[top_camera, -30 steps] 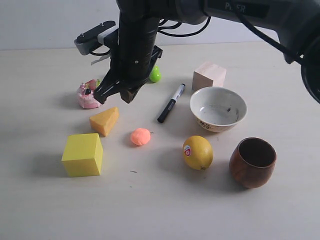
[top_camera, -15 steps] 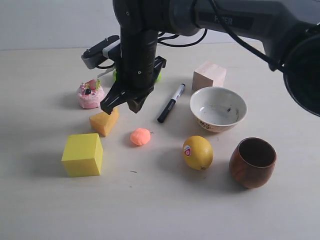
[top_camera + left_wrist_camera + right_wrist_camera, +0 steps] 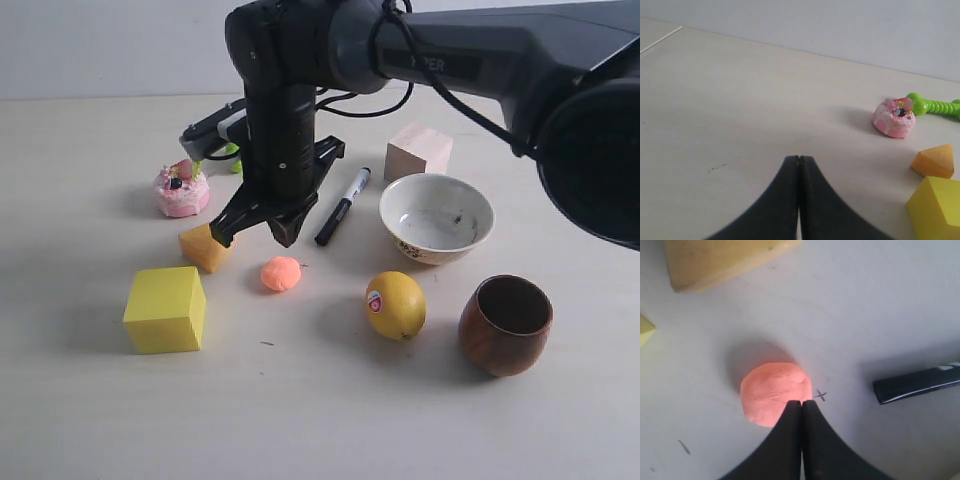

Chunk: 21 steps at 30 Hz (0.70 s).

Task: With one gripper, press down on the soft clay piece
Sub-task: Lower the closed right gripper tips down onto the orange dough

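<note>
The soft clay piece [image 3: 281,273] is a small salmon-orange ball lying on the pale table between the orange-yellow wedge and the lemon. My right gripper [image 3: 258,232], a black claw on the thick black arm, hangs just above and behind it. In the right wrist view the shut fingertips [image 3: 801,402] overlap the near edge of the clay [image 3: 775,392]; I cannot tell whether they touch it. My left gripper [image 3: 798,159] is shut and empty over bare table, far from the clay.
Orange-yellow wedge [image 3: 205,247] and yellow cube [image 3: 166,308] lie left of the clay, the pink toy cake [image 3: 181,190] behind them. Black marker [image 3: 342,206], white bowl [image 3: 437,215], wooden block [image 3: 419,151], lemon [image 3: 396,304] and wooden cup [image 3: 506,325] lie to the right.
The right arm has come down and forward, from over the cake and wedge to just above the clay. Nothing on the table has shifted.
</note>
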Available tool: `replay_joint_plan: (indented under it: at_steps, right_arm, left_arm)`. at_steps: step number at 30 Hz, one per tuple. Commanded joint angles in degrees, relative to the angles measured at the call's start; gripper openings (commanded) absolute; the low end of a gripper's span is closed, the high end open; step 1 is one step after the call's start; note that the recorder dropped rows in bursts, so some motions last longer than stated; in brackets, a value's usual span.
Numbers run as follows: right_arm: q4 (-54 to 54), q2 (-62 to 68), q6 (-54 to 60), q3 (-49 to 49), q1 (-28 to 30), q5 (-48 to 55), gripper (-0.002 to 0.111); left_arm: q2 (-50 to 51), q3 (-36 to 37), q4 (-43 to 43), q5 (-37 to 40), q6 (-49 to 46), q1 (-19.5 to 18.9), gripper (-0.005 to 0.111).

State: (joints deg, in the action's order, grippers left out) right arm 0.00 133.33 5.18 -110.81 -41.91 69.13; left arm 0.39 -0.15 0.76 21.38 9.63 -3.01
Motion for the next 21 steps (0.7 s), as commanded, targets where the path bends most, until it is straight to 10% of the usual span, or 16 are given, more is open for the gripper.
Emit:
replay_joint_plan:
  at_steps: [1,21]
  right_arm:
    - [-0.5,0.3,-0.3,-0.4,-0.1,0.0,0.0]
    - [2.7,0.7,-2.4,-0.4,-0.1,0.8,0.0]
  left_arm:
    - [-0.4,0.1,-0.4,-0.1,-0.2,0.3,0.0]
    - [-0.4,0.1,-0.4,-0.1,-0.2,0.3,0.0]
